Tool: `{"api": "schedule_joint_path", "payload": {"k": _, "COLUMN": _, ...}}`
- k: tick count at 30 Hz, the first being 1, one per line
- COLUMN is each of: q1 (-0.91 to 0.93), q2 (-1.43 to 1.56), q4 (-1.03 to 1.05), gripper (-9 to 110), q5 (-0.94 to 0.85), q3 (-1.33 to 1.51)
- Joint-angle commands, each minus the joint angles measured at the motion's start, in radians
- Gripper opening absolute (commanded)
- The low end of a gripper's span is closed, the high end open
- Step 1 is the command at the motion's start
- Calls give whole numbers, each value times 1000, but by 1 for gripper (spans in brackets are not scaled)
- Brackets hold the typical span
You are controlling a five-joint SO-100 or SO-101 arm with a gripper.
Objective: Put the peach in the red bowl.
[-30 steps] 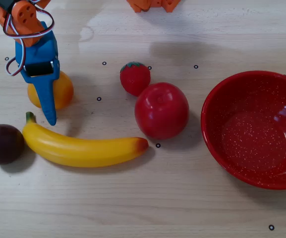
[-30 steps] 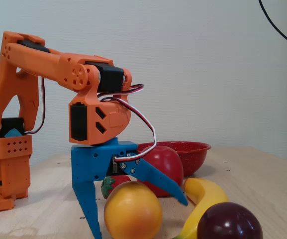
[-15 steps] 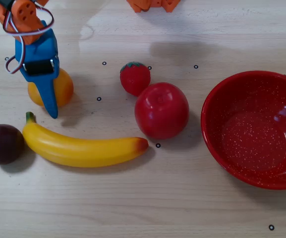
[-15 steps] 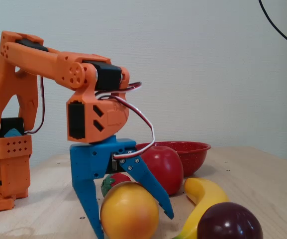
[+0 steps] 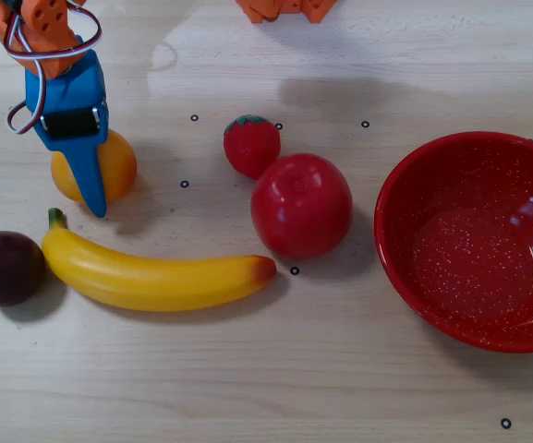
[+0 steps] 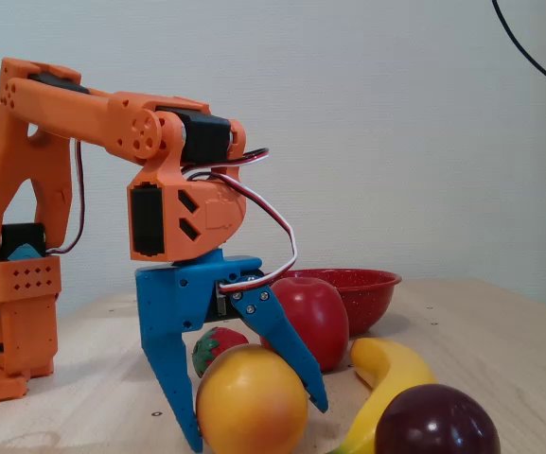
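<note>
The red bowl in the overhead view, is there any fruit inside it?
No, the red bowl holds nothing in the overhead view; the peach lies far to its left under the gripper.

Pale wooden table against a plain wall

The light wood tabletop [image 5: 248,369] carried small black ring marks; behind it stood a bare, pale grey-white wall [image 6: 396,113], crossed by 1 dark cable [image 6: 528,47].

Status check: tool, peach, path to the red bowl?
Tool open, straddling peach. Peach on table, not lifted. Red bowl empty. Red apple sits between.
</note>
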Motion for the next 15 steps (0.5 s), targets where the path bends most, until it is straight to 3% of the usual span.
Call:
{"api": "schedule_joint_path", "payload": {"k": 1, "q1": 3, "q2": 61, "q4": 21, "gripper": 0, "q5": 15, "q3": -25}}
{"api": "schedule_joint_path", "payload": {"k": 15, "q1": 91, "q2": 288, "q4": 500, "gripper": 0, "q5": -342, "q3": -500}}
